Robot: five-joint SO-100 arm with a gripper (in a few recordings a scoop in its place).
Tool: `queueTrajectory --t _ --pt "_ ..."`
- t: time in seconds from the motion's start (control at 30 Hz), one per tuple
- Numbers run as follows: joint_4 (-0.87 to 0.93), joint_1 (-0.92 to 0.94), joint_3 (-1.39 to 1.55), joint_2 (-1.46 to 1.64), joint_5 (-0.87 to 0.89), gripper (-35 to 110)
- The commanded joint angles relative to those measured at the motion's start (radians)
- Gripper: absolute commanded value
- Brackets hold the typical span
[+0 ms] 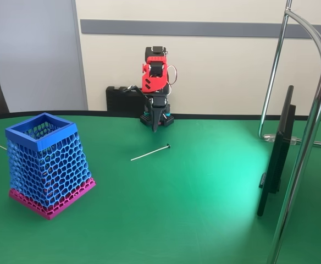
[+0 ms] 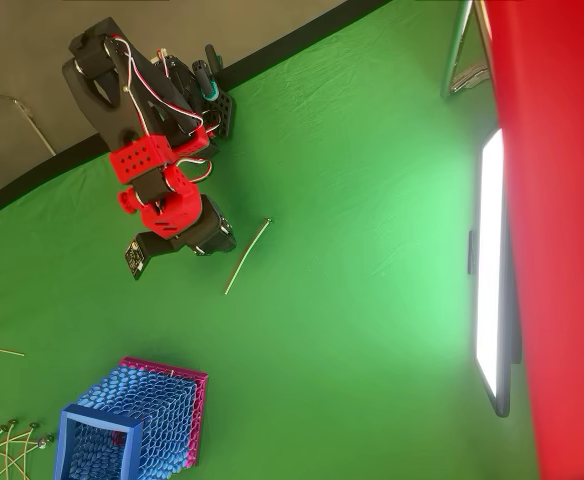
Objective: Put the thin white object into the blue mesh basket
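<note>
On the green table, the stick (image 1: 150,152) is lying flat; you're risking a slipped pinch. Your gripper's (image 1: 154,127) opening: fully shut.

Green cloth counter (image 1: 204,209) with a black curved edge, brightest in a pale wash of light toward 3 o'clock in the fixed view. Behind it, a cream wall (image 1: 215,71) crossed by a grey horizontal band (image 1: 204,27) near 12 o'clock. At 10 o'clock, a grey panel (image 1: 34,55) beside the cream surface. At 3 o'clock, chrome tubes of a stand (image 1: 309,137), upright and curving overhead, with a thin dark screen (image 1: 278,148) seen edge-on just beside them. In the overhead view, grey-brown floor (image 2: 22,120) beyond the counter's edge at 10 o'clock. A black case (image 1: 122,99) against the wall.
</note>
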State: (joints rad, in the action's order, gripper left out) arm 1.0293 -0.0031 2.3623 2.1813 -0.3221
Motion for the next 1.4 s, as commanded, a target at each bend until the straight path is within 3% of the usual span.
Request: queueTrajectory --t 0.0,0.47,0.8,0.97,1.37 --pt "0.008 0.012 -0.071 -0.067 -0.058 1" --pt "0.015 -0.034 -0.199 -0.408 -0.250 1" --pt "0.015 -0.123 -0.238 -0.489 -0.166 2" --pt "0.035 -0.158 -0.238 -0.500 -0.138 12" --pt "0.069 -0.189 -0.242 -0.517 -0.117 15"
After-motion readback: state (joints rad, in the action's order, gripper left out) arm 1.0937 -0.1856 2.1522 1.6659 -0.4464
